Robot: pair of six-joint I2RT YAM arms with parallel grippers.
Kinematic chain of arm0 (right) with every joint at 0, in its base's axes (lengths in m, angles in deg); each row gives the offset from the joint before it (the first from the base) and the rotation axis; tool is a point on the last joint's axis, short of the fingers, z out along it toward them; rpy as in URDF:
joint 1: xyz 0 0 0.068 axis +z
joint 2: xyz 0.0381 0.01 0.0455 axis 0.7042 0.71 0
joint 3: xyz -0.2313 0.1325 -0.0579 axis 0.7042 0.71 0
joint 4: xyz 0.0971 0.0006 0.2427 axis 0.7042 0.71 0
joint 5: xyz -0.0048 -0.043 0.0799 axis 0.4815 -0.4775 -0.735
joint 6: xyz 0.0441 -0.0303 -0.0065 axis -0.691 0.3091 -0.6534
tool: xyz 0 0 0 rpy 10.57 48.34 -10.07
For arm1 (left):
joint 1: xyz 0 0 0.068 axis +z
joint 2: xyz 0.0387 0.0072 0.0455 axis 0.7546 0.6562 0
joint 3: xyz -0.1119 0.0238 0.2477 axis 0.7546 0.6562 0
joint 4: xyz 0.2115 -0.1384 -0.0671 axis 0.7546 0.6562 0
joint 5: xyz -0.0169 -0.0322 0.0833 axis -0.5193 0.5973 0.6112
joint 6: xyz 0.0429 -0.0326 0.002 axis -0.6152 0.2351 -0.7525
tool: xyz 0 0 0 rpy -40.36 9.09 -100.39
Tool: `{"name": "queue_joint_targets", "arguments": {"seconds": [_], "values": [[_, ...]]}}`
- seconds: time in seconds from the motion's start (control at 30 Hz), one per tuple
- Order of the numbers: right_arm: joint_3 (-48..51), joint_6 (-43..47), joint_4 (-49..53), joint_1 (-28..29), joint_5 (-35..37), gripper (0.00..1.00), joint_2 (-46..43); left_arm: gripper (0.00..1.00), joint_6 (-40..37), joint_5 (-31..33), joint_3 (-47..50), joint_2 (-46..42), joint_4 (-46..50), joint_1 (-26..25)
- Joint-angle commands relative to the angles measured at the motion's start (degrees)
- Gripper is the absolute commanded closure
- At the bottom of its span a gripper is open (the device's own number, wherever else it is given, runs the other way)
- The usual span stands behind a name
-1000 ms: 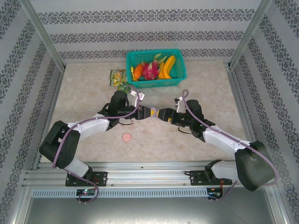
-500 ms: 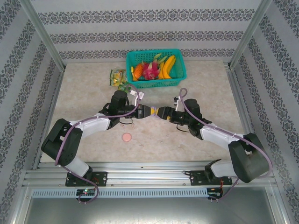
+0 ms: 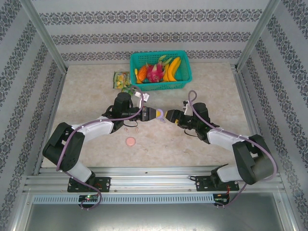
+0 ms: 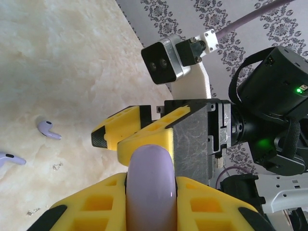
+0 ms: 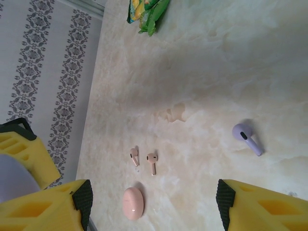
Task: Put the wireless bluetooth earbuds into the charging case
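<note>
The left gripper (image 3: 154, 114) pinches tight the lilac round case (image 4: 149, 185), the right gripper (image 3: 170, 116) at its 3 o'clock stands spread, and on the table (image 5: 202, 72) two pink earbuds (image 5: 152, 162) lie just beside the pink case (image 5: 133, 203) at its 12 o'clock, two lilac earbuds (image 5: 246, 137) well apart at 2 o'clock

Bright, even light falls from above on the pale surface (image 3: 91, 110), and the arms cast only faint, soft shadows. From the left wrist, the lilac case (image 4: 149, 197) pinched in the left hand (image 4: 149, 182) looks a bit fuzzy up close. From the right wrist, a wide grey shadow crosses the surface, and the right hand (image 5: 154, 202) has blurry tips.
</note>
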Motion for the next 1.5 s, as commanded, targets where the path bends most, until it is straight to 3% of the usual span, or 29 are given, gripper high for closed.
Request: {"name": "queue_joint_targets", "arguments": {"seconds": [0.0,0.13,0.37,0.53,1.0,1.47], "values": [[0.95,-0.65,-0.93,-0.64,-1.74,0.29,-4.06,0.92,-0.07,-0.31,-1.55,-0.48,-2.29,0.19],[0.20,-5.88,1.33,-0.88,-0.18,0.27,-6.44,0.92,-0.25,0.21,-1.63,0.23,-1.95,0.19],[-0.58,-32.67,3.70,2.52,13.53,0.25,-5.93,0.92,-0.65,4.38,-0.57,0.95,-3.44,-0.08],[-3.60,-42.10,5.72,7.32,19.61,0.24,-4.55,0.92,-5.69,7.67,-1.91,0.89,1.68,-1.43],[-12.17,-46.50,6.20,13.90,22.76,0.26,3.43,0.93,-9.46,9.28,-2.50,1.15,4.69,-2.19],[-13.91,-47.76,4.75,15.63,23.98,0.46,6.11,0.93,-9.77,9.61,-2.07,0.78,4.42,-2.20]]}}
